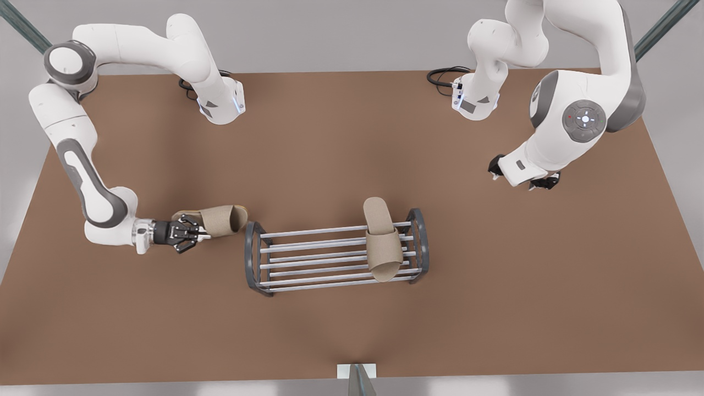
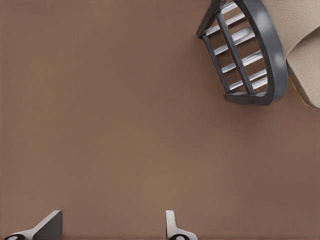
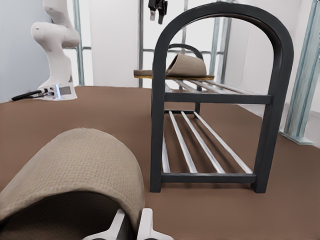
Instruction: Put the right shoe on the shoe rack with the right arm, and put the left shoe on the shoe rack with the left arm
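Table (image 1: 330, 137), brown and wide, seen from above, with a white arm at each far corner. The right arm (image 1: 77, 165) reaches in from the front view's left. The left arm (image 1: 583, 115) waits at the front view's right.

The rack (image 1: 308, 258) stands near the table's middle, dark arched ends joined by silver rods. The left shoe (image 1: 382, 247), a beige slipper, lies across the rods at the rack's 3 o'clock end, one end overhanging the rack's far edge. That half of the task looks done.

The right shoe (image 1: 220, 220), its twin, sits off the rack, just beside the 9 o'clock end frame. Whether it rests on the table or hangs just above cannot be told. It has yet to go onto the free rods at that end.

The right pincer (image 1: 190, 234) is clenched on the right shoe, at the side, near the shoe's middle. In the right wrist view its fingertips (image 3: 145, 225) sit close together at the strap's edge.

The left pincer (image 1: 525, 180) hovers well apart from the rack, toward 2 o'clock. It is released and holds nothing. In the left wrist view its fingers (image 2: 50, 225) stand wide apart over bare table.
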`<action>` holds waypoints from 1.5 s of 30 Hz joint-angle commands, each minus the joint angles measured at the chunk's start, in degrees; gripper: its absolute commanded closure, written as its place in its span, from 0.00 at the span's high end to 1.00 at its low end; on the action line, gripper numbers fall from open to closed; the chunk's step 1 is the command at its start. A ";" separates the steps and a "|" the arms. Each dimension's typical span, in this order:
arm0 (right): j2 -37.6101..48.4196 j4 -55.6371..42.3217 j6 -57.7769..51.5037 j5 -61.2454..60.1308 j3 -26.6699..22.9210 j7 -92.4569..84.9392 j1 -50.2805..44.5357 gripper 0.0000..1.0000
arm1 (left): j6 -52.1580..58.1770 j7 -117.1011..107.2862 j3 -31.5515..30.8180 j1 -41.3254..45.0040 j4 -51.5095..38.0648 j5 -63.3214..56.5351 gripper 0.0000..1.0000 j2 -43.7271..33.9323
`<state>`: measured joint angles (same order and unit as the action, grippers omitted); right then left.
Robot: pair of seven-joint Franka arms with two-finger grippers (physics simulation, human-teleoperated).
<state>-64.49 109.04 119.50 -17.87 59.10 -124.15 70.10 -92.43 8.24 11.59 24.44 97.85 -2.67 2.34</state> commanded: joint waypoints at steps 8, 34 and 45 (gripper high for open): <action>13.51 -0.76 -14.55 -3.84 9.63 22.28 6.19 0.21 | -0.12 0.20 0.10 -0.36 -0.03 -0.05 1.00 -0.05; 44.54 -9.63 26.05 -14.39 -7.68 93.47 -43.38 0.21 | 0.06 0.20 -0.08 -0.36 -0.03 -0.05 1.00 -0.14; 45.59 -19.92 25.87 10.40 -40.28 130.83 -74.66 0.21 | 0.23 0.11 -0.08 -0.36 -0.03 -0.05 1.00 -0.14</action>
<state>-19.00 89.81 143.47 -11.66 22.18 -42.21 -1.61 -92.27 8.43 11.41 23.91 97.85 -2.69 2.26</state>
